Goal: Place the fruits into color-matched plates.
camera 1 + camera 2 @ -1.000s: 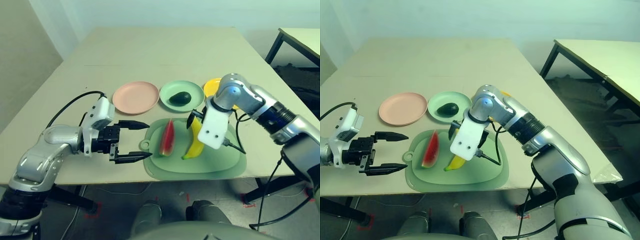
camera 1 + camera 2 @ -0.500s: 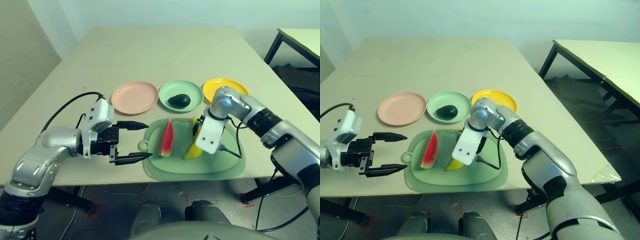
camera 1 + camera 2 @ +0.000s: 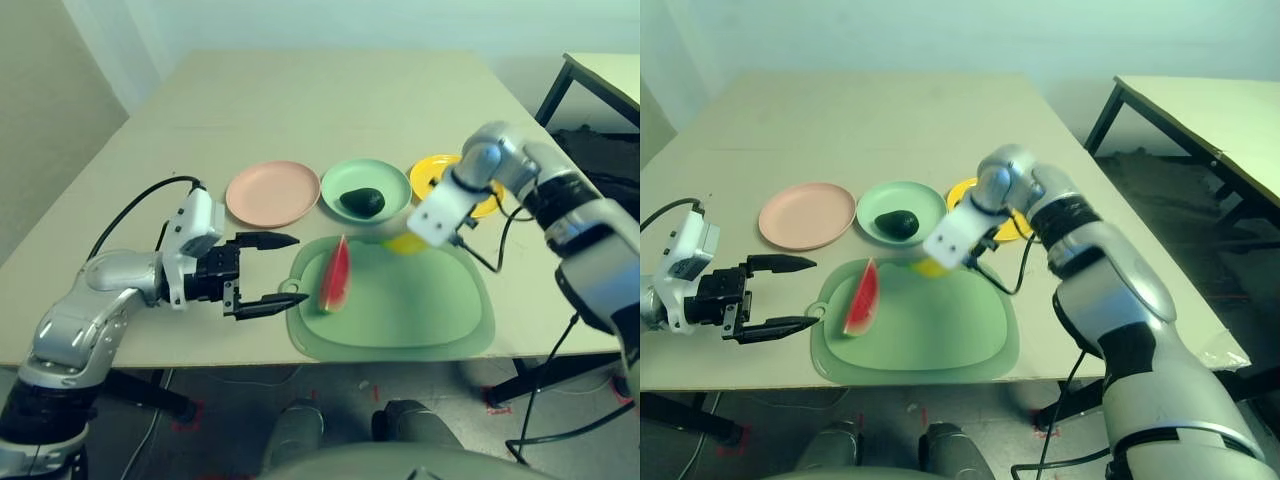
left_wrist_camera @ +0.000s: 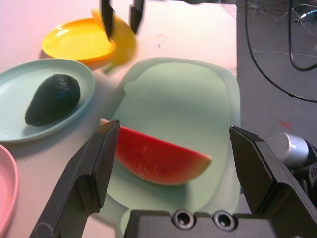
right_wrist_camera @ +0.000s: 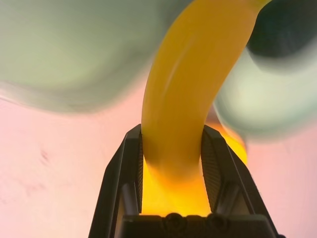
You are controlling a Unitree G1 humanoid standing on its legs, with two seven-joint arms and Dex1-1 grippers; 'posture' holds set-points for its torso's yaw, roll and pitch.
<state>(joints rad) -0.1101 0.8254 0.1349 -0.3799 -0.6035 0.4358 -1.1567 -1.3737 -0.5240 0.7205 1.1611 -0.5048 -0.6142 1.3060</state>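
The watermelon wedge [image 3: 335,274] is red with a thin green rind and lies on the pale green mat [image 3: 420,310]. Behind the mat stand three plates: pale pink [image 3: 272,192], mint green [image 3: 345,182] (with the dark green avocado [image 3: 362,202]) and bright yellow [image 3: 436,175]. The banana [image 5: 190,89] is yellow between black claw fingers [image 5: 218,163]. The table [image 3: 320,100] is beige.

1. I'm at a large beige rectangular table [image 3: 300,110] with a matte top.
2. A second beige table with black metal legs [image 3: 1200,110] stands off to my right.
3. Pale plain wall [image 3: 890,30] behind.
4. Grey floor [image 3: 230,400] below, with small red marks and black cables [image 3: 545,410].
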